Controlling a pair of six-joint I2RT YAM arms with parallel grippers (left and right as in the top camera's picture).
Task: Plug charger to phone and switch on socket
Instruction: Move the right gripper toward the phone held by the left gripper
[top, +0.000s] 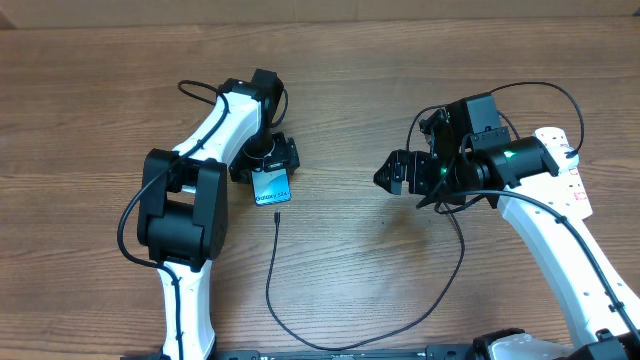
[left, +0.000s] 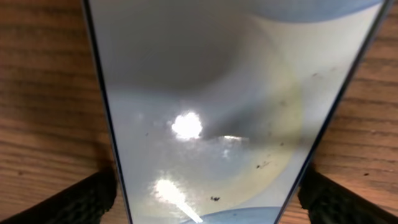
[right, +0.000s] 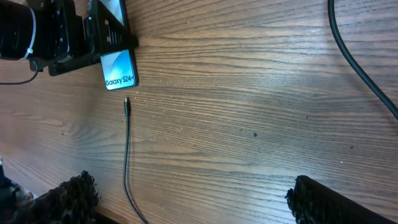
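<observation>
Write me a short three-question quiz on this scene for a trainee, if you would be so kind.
1. True or false: the plug tip of the charger is already seated in the phone.
2. What is the right gripper holding?
3. Which gripper has the phone between its fingers? A) left gripper B) right gripper C) neither

Key:
1. False. The tip lies on the table, just short of the phone's edge.
2. Nothing. It is open and empty.
3. A
</observation>
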